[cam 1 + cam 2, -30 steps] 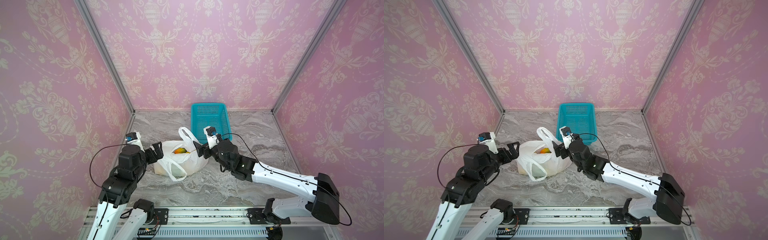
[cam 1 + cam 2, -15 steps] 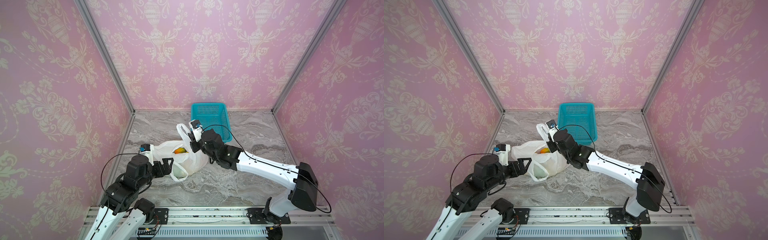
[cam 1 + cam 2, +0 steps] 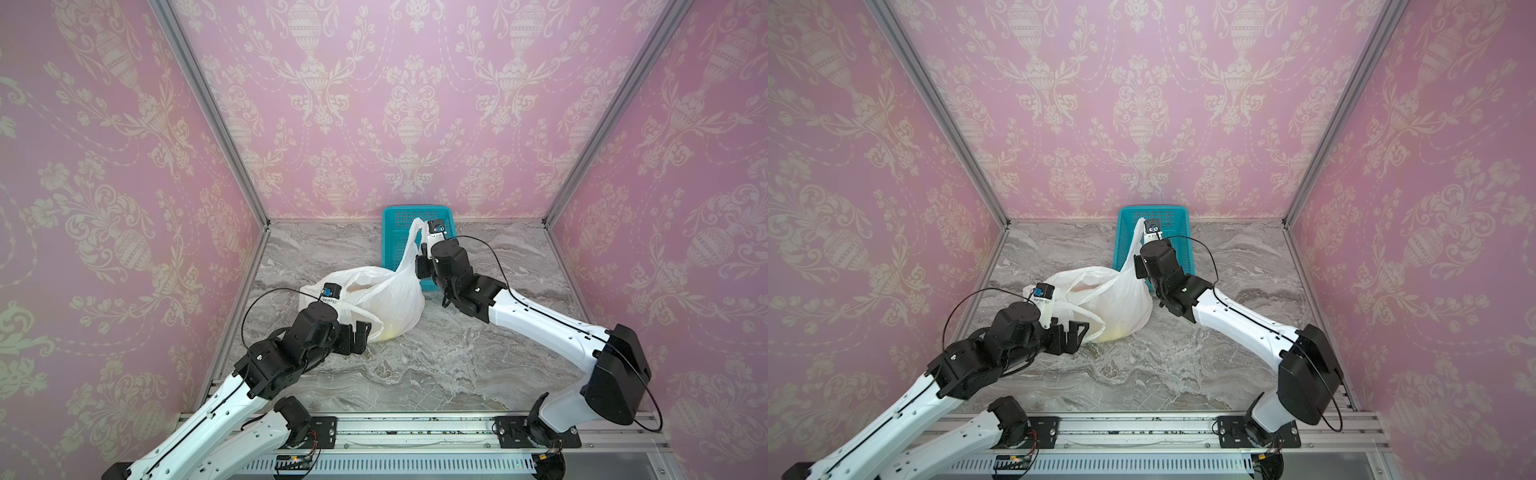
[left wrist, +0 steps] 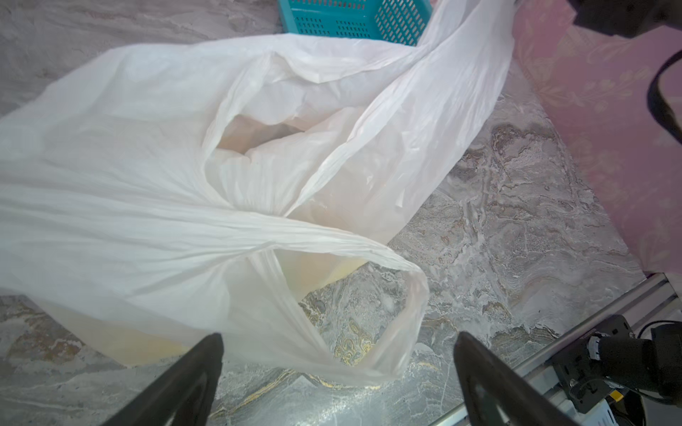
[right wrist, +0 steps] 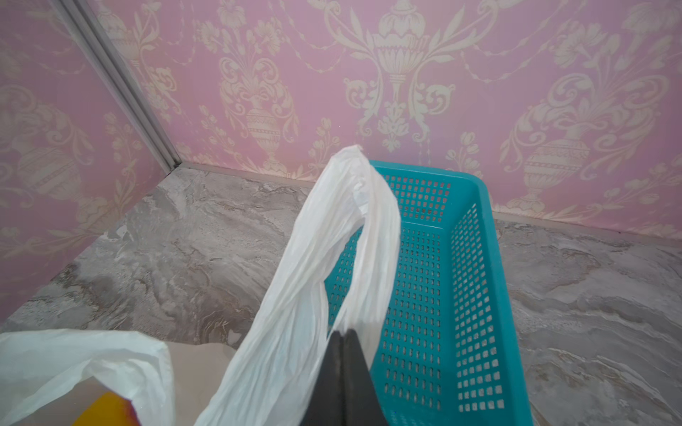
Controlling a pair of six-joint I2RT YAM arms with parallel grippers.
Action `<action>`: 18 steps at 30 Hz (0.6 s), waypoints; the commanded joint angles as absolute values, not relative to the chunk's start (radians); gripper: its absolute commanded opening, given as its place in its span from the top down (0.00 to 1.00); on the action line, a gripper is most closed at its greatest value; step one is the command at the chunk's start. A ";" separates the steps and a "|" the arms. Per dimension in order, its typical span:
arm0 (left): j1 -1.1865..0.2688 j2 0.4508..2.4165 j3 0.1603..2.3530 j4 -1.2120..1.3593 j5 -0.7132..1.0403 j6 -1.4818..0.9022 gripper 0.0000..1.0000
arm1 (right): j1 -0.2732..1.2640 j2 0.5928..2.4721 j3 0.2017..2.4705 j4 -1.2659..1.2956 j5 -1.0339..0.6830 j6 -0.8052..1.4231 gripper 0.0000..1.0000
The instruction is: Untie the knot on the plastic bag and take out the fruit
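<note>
A: Where's the plastic bag [image 3: 386,299]?
B: Slumped on the table [image 3: 457,374] before the basket [image 3: 395,232], mouth open, no knot visible.
A: Grippers?
B: The right gripper [image 5: 345,343] is pinched on 1 handle [image 5: 332,228], drawn basketward. The left gripper [image 4: 337,335], spread wide and empty, sits nearer the loose handle [image 4: 369,254], lying crosswise just ahead.
A: Fruit?
B: 1 yellow-orange fruit [image 5: 107,405] shows inside.

Both top views look down from the front; close wrist cameras share the plastic bag [image 4: 129,147].
</note>
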State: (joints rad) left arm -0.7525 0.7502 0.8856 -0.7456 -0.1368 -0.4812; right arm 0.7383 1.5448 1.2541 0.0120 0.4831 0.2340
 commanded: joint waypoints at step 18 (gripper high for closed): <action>-1.060 0.867 0.801 -0.370 -0.613 0.132 0.01 | 0.629 1.831 1.663 -0.249 0.318 0.270 1.00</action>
